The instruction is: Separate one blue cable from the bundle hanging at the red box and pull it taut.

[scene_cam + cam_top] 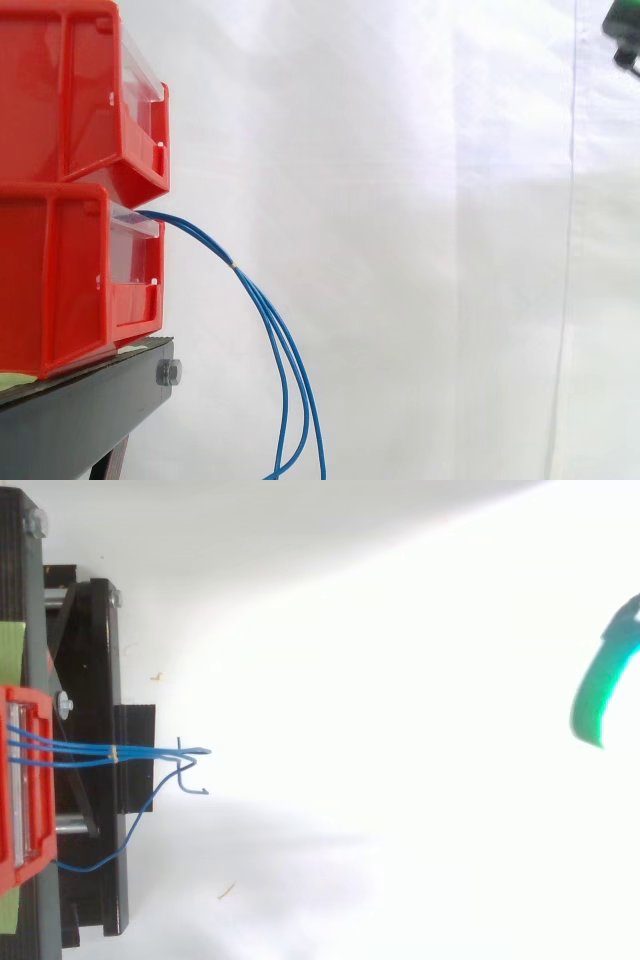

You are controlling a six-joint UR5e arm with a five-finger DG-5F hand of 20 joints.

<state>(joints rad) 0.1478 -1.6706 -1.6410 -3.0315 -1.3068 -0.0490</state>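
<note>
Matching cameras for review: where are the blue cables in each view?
Side view: the blue cables leave the lower red bin at left, drooping to the bottom edge.
Top view: the blue cables lie left of centre, running right from the red bin.
Shared landmark: the red bin.

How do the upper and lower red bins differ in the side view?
The blue cables leave the lower bin; none leave the upper bin. The lower bin rests on the black stand; the upper bin sits stacked on the lower. Both are red with a clear front panel.
</note>
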